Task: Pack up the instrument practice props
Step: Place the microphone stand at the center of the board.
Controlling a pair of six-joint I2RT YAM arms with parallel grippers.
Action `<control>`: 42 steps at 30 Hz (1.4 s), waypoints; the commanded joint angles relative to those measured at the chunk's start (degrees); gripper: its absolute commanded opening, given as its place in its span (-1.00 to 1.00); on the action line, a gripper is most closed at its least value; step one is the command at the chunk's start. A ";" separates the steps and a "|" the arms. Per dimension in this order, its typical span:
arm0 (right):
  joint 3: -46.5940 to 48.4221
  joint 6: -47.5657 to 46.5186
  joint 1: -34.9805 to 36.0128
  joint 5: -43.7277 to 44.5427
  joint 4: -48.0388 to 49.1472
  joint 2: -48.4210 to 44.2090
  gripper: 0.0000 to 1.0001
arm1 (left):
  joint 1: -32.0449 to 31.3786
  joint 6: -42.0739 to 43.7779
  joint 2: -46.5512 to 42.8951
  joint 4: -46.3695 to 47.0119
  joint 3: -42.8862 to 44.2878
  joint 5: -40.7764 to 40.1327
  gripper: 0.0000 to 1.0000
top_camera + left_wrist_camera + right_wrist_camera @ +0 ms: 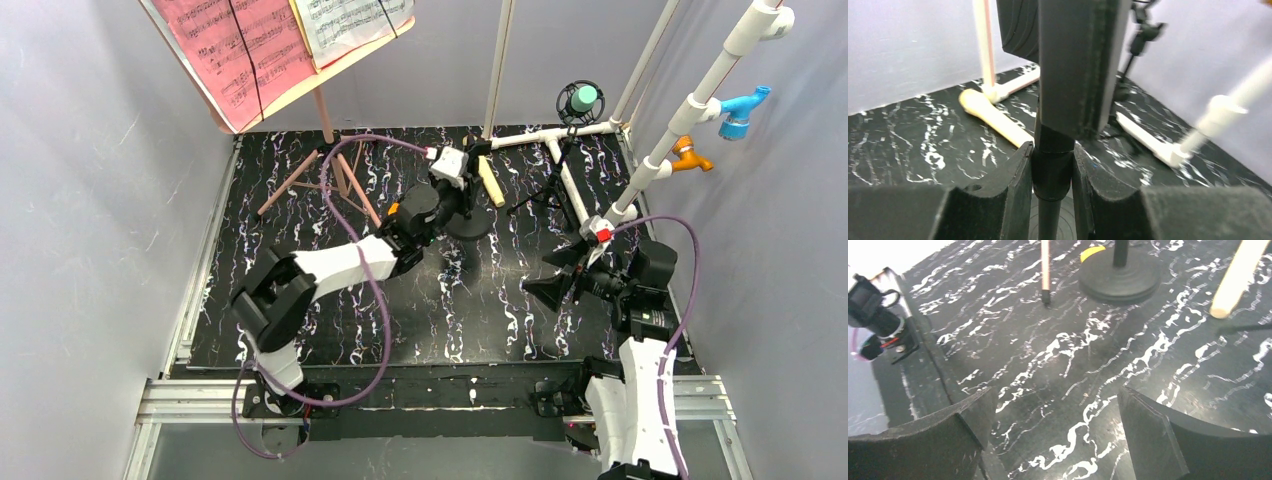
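The pink music board (250,60) stands at the back left on pink tripod legs (330,175), carrying a pink sheet (235,45) and a white sheet (350,20). A beige microphone (491,183) (993,118) lies on the mat. The teal microphone (583,98) sits in a black mount at the back. My left gripper (462,190) (1052,165) is shut on the pole of a black round-based stand (468,228) (1120,275). Over bare mat, my right gripper (545,288) (1055,405) is open with nothing between its fingers.
A white pipe frame (565,170) (1148,137) with blue (742,108) and orange (692,155) fittings lies and rises at the back right. Grey walls close in the black marbled mat (480,320). The teal microphone's thin black tripod (545,190) stands beside the frame.
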 commanded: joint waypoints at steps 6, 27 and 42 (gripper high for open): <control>-2.50 4.51 -1.98 7.17 7.82 -4.83 0.97 | 6.28 2.79 19.14 3.79 23.54 -24.51 -1.00; -4.15 7.45 -5.09 6.02 11.49 -6.94 0.97 | 16.19 0.91 42.20 -7.52 52.97 -13.93 -0.95; -4.79 8.48 -6.42 5.43 13.23 -6.75 0.97 | 13.97 0.66 25.32 -6.32 26.36 -5.75 0.96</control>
